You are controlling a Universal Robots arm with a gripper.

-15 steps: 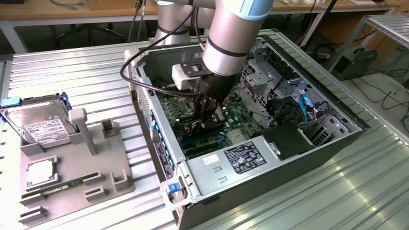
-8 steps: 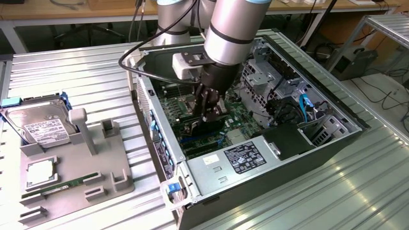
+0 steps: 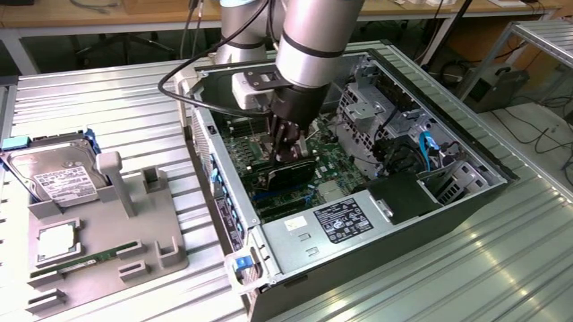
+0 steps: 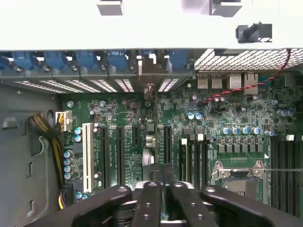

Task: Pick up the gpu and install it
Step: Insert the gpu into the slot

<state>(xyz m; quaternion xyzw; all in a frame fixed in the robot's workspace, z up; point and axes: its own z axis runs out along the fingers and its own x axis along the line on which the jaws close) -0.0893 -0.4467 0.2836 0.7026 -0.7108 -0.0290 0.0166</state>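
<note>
Exterior view: the hand (image 3: 288,155) grips the gpu (image 3: 292,176) above the motherboard (image 3: 336,164) (slight misalignment could jam it).

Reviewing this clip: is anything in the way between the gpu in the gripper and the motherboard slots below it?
Nothing visible is. In the exterior view the gripper holds the gpu edge-down inside the open case, directly over the motherboard. In the wrist view the black expansion slots under the card's metal bracket look bare, with no cable crossing them.
</note>
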